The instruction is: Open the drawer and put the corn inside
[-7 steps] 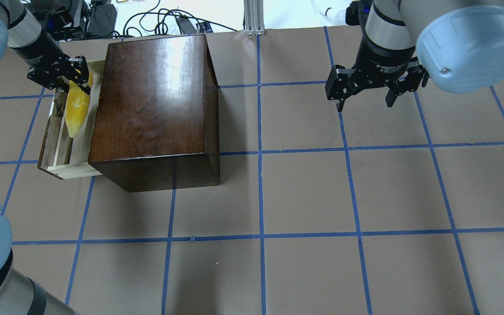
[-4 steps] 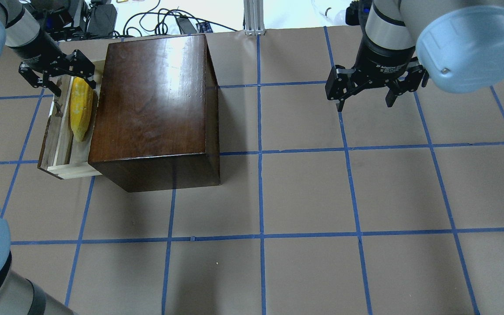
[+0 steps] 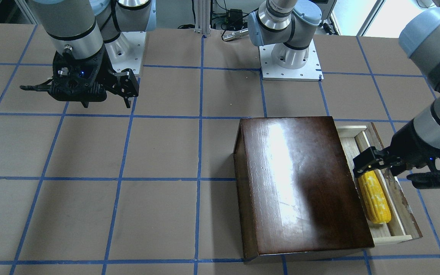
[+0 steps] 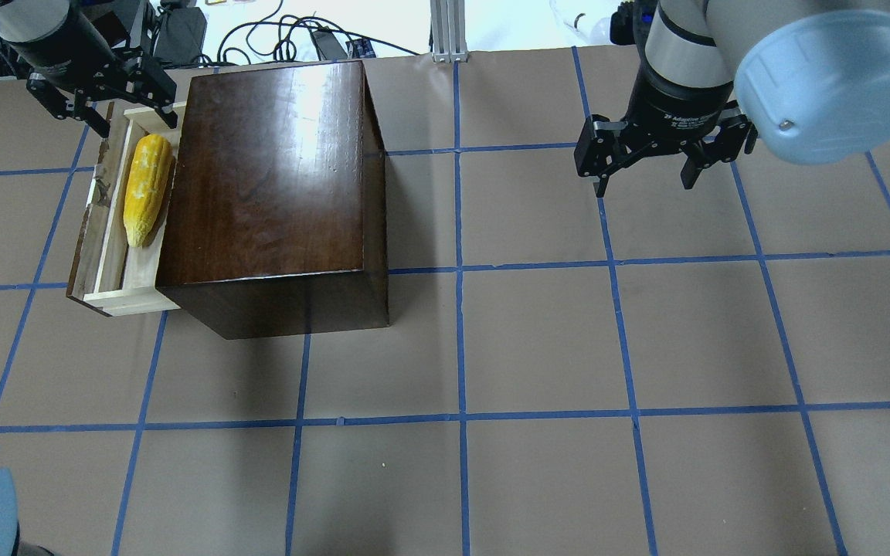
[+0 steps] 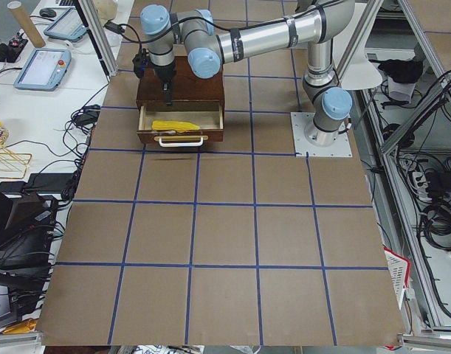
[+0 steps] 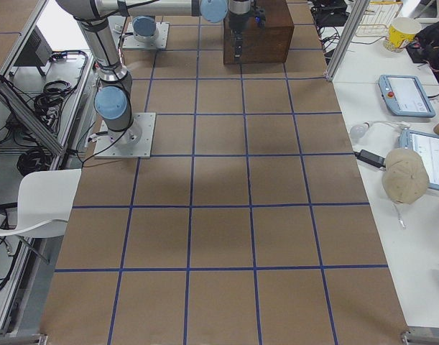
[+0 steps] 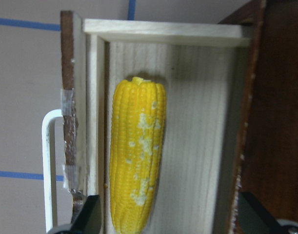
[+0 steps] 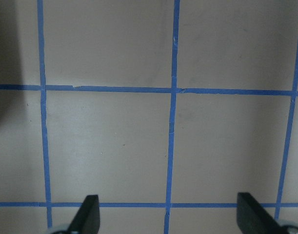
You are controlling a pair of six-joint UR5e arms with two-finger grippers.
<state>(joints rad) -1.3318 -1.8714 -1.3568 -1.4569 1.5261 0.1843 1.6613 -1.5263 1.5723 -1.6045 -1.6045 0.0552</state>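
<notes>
Both steps look done to us: the drawer [image 4: 93, 259] stands pulled out of the box [image 4: 275, 177], and the corn [image 4: 144, 189] lies flat inside it. Our left gripper [image 4: 136, 122] hovers over the drawer's end, spread wide and empty. Our right gripper [image 4: 645, 185], likewise spread and empty, hangs well apart from the box.

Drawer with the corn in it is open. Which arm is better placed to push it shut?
Probably left: the left gripper hangs open by the far end of the drawer, near the corn. The right gripper is far across the box, over the table.
</notes>
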